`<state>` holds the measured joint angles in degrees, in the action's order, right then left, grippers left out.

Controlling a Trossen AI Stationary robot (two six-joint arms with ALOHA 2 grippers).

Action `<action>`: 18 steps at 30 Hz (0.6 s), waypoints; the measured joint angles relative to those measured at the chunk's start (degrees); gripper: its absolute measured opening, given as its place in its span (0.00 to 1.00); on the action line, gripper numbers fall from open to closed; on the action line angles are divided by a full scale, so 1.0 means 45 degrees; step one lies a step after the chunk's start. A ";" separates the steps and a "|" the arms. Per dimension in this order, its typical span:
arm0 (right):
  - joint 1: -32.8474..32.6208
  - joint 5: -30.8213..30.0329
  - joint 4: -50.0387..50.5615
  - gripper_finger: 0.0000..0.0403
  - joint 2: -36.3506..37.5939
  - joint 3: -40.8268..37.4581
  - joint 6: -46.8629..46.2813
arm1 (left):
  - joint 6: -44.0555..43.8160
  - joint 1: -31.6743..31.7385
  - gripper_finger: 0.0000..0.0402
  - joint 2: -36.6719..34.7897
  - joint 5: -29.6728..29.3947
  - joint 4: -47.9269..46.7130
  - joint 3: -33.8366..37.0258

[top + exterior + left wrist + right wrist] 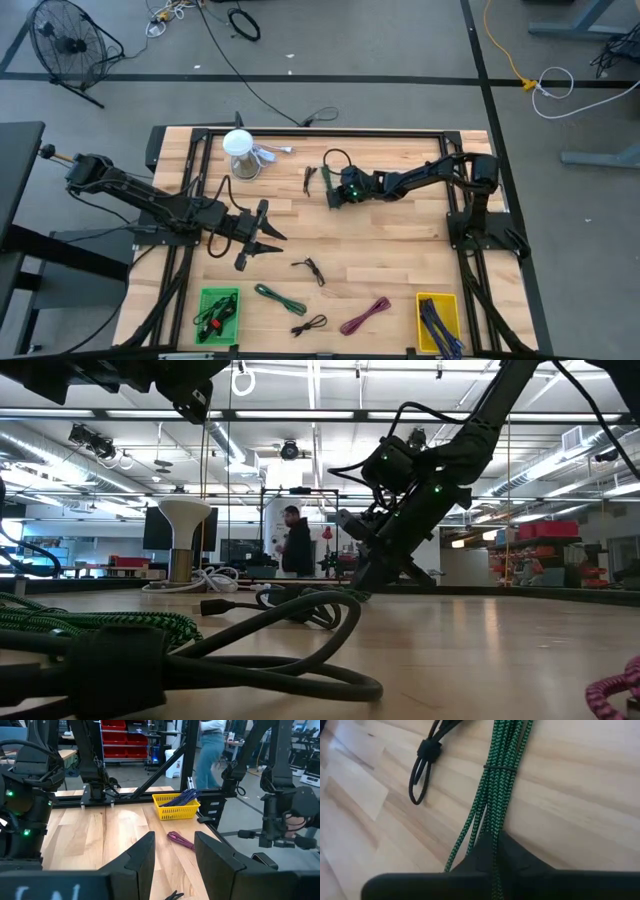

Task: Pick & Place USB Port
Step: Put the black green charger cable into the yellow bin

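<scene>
A green-and-black braided USB cable bundle (502, 780) lies on the wooden table toward its far middle, next to a black cable bundle (422, 765). My right gripper (492, 870) reaches in from the table's right (332, 192) and is shut on the green bundle. My left gripper (262, 238) hovers open and level over the table's left half, its fingers (145, 857) holding nothing. My right gripper pinches several strands of the green cable bundle (487, 837) between its two fingers, a short way from the bundle's thin tie (497, 767). The fingers slant down from the table's right side. The rest of the bundle lies stretched along the table.
A green bin (218, 312) with cables stands at the near left and a yellow bin (438, 320) with purple cables at the near right. Loose black (310, 268), green (280, 298) and pink (365, 315) cables lie near the front. A white stand (240, 152) is at the far left.
</scene>
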<state>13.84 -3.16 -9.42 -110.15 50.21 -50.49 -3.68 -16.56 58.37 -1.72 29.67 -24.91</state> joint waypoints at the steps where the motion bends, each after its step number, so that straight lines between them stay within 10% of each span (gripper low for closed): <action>1: 0.0005 0.0020 0.0003 0.01 0.0002 -0.0003 0.0045 | 0.0000 0.0000 0.35 0.0000 0.0000 -0.0005 0.0000; 18: -0.1329 0.0197 0.5826 0.00 0.4795 -0.0105 0.1139 | -0.0379 -0.0019 0.35 0.0000 0.0002 -0.0574 0.0005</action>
<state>7.86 -2.28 16.80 -88.57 49.74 -45.37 -5.39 -16.64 58.37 -1.70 27.09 -24.88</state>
